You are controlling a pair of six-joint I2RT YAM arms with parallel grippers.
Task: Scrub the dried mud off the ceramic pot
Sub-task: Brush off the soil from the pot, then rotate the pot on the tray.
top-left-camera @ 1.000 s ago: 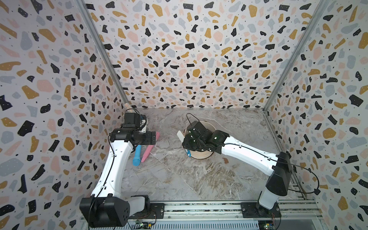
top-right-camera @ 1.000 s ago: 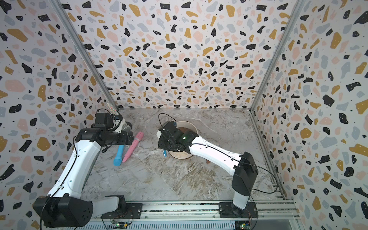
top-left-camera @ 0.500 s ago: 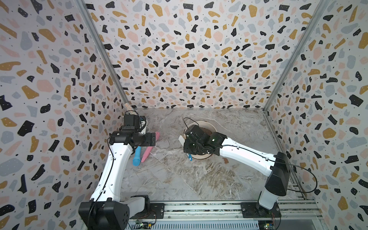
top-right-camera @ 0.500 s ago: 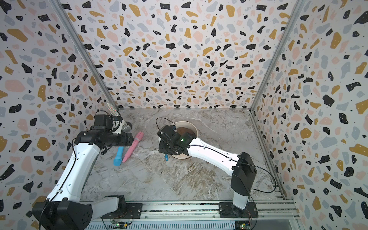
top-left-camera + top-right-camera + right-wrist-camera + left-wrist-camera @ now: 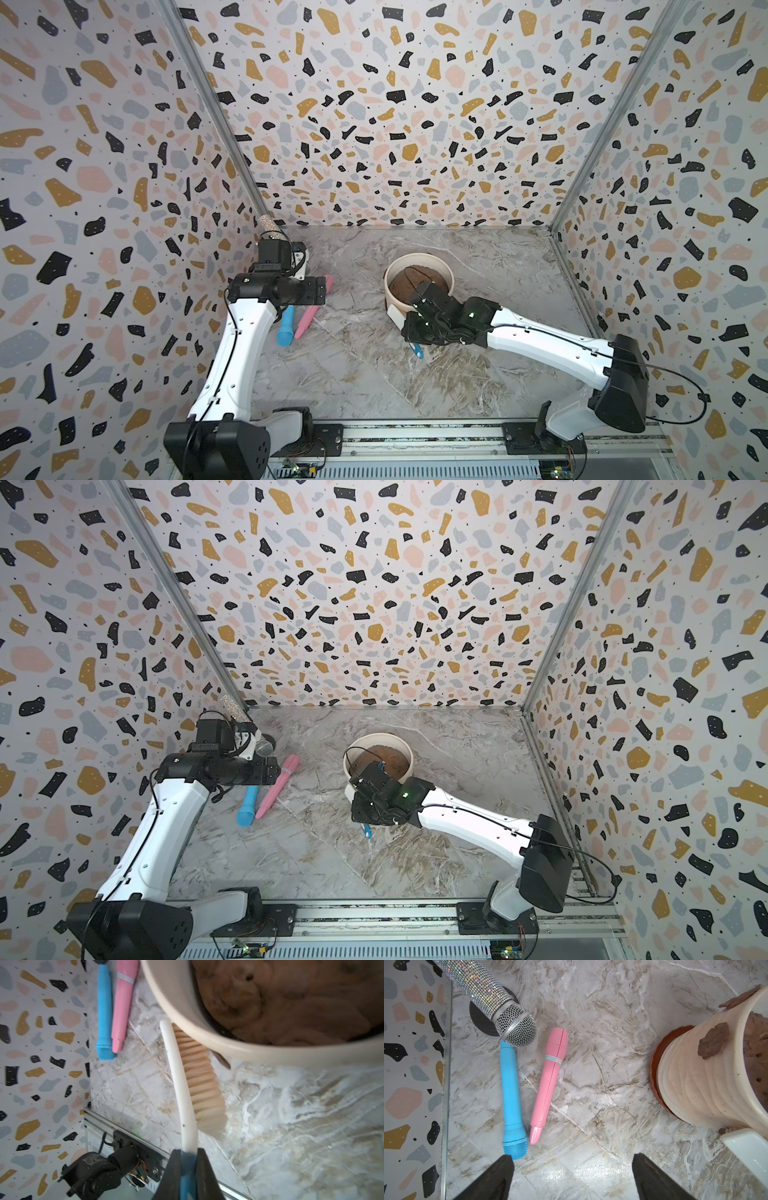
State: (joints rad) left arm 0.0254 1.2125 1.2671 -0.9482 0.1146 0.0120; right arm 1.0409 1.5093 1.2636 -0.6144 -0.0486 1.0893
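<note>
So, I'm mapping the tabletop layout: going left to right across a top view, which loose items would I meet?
blue microphone → pink microphone → ceramic pot. The silver microphone and the brush overlap these, so they are left out.

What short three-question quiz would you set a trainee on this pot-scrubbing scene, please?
1. True or false: the right tool is shut on the brush.
2. The ceramic pot stands in: A) a terracotta saucer, B) a blue bowl, C) a wire basket?
3. Fill in: the left tool is ____, holding nothing.
Key: 1 true; 2 A; 3 open.
</note>
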